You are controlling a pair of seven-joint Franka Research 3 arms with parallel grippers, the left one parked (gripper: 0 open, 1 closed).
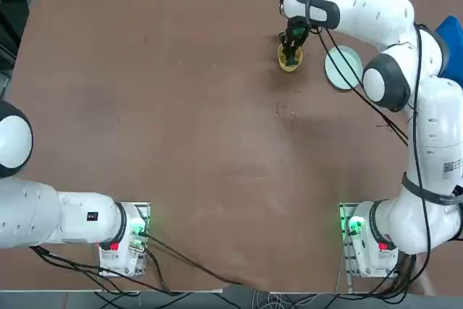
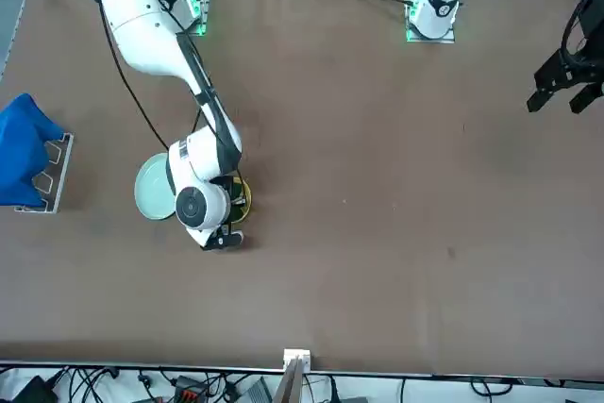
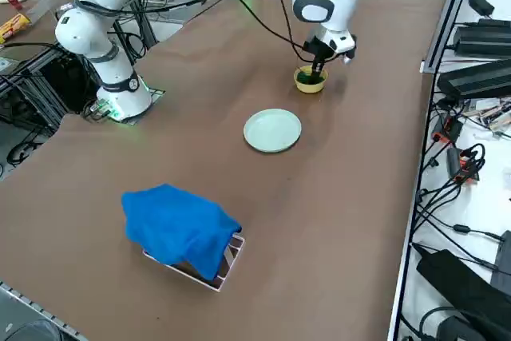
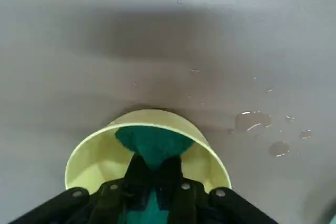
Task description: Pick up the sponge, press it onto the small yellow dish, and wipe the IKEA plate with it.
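My right gripper [image 4: 154, 174] is shut on the sponge [image 4: 152, 142], whose dark green top shows between the black fingers. The sponge is down inside the small yellow dish [image 4: 94, 156], touching its far inner wall. From overhead the gripper [image 1: 291, 52] stands directly over the yellow dish [image 1: 290, 65] at the far end of the table. The pale mint IKEA plate [image 1: 343, 67] lies flat just to the right of the dish, bare. In the side view the dish [image 3: 310, 80] sits beyond the plate [image 3: 273, 130]. In the front view the wrist hides most of the dish [image 2: 243, 197].
Small water drops [image 4: 252, 121] lie on the brown table beside the dish. A blue cloth [image 3: 180, 227] covers a stand at the table's right side. The wide middle of the table is bare brown surface.
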